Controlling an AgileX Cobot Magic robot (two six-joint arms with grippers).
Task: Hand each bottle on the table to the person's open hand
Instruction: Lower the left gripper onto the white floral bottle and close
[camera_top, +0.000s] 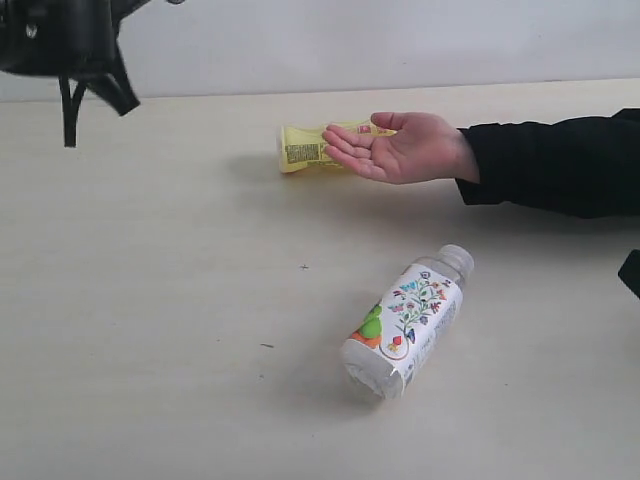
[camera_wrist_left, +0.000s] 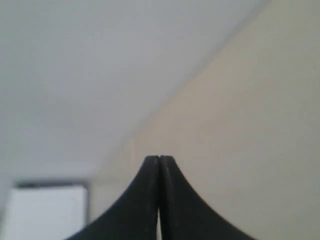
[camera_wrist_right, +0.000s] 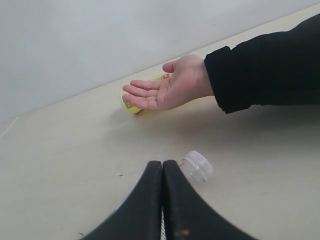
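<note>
Pale beige surface runs back to a plain grey wall, and only two bottles show on it. The floral bottle lies on its side toward the near right of the exterior view. Its long axis runs diagonally, with the clear cap pointing up and right toward the black sleeve and the base toward the near left. The right tool is the nearer one. In its wrist view the floral bottle's cap sits just beside and beyond its tips, and its fingers hide the body. Those fingers are pressed together and hold nothing, so they would likely need to spread and turn across the bottle's width before any grasp. The left tool is likewise closed and empty. It hangs raised at the far left corner, well apart from both bottles. The yellow bottle lies on its side at the back, just behind the person's hand, which is palm up and open. The fingers cover the bottle's cap end, and whether they touch it cannot be told.
</note>
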